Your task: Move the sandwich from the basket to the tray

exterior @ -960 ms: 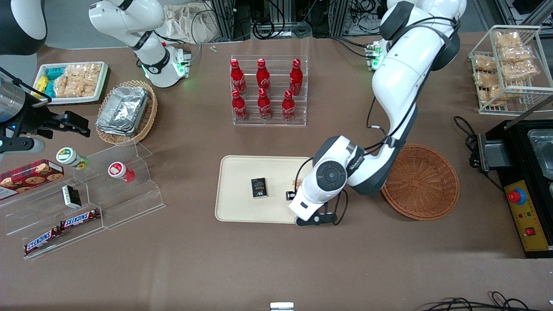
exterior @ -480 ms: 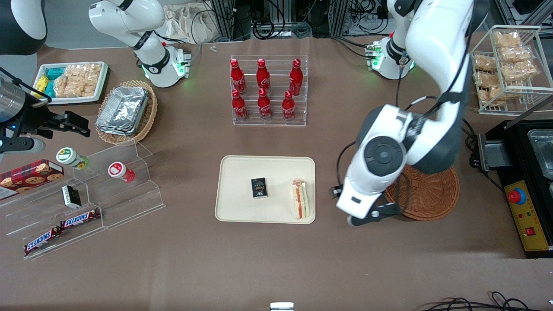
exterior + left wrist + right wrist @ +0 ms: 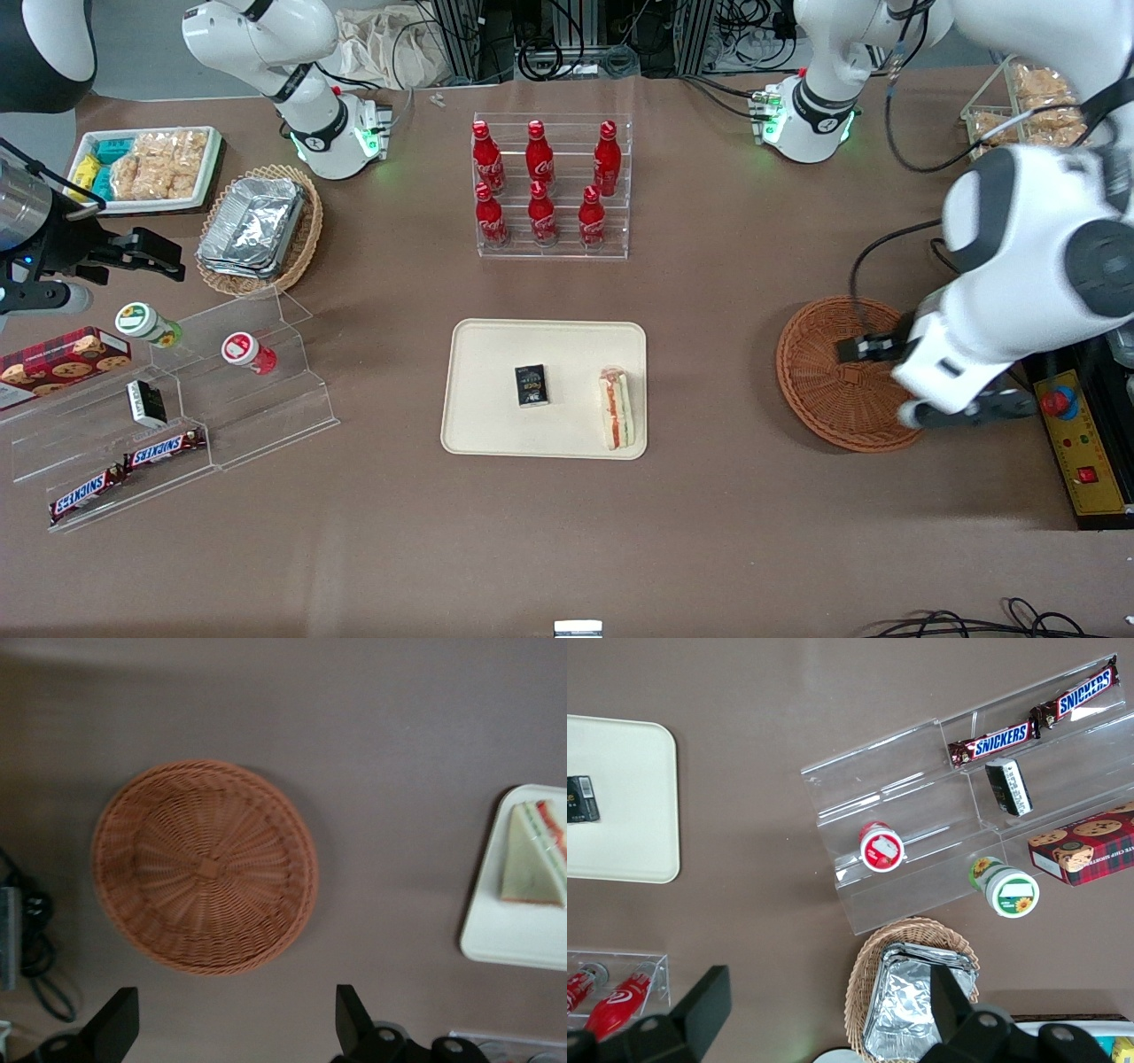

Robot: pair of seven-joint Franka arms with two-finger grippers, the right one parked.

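The sandwich [image 3: 617, 409], a white-bread wedge with red and green filling, lies on the cream tray [image 3: 496, 354] at the edge nearest the basket; it also shows as the sandwich [image 3: 532, 855] on the tray [image 3: 514, 935]. The round reddish-brown basket [image 3: 833, 372] holds nothing, as the basket [image 3: 205, 866] shows from above. My gripper [image 3: 970, 410] hangs high over the basket's rim toward the working arm's end, well apart from the sandwich. Its fingers stand open around nothing, gripper [image 3: 235, 1028].
A small black box [image 3: 532, 385] lies mid-tray. A rack of red bottles [image 3: 549, 186] stands farther from the camera. A black control box with a red button [image 3: 1059, 403] sits close beside my gripper. Acrylic shelves [image 3: 177, 399] and a foil-filled basket [image 3: 257, 230] lie toward the parked arm's end.
My gripper left the sandwich on the tray, rose and swung toward the working arm's end, passing over the basket. The sandwich has stayed where it was set down.
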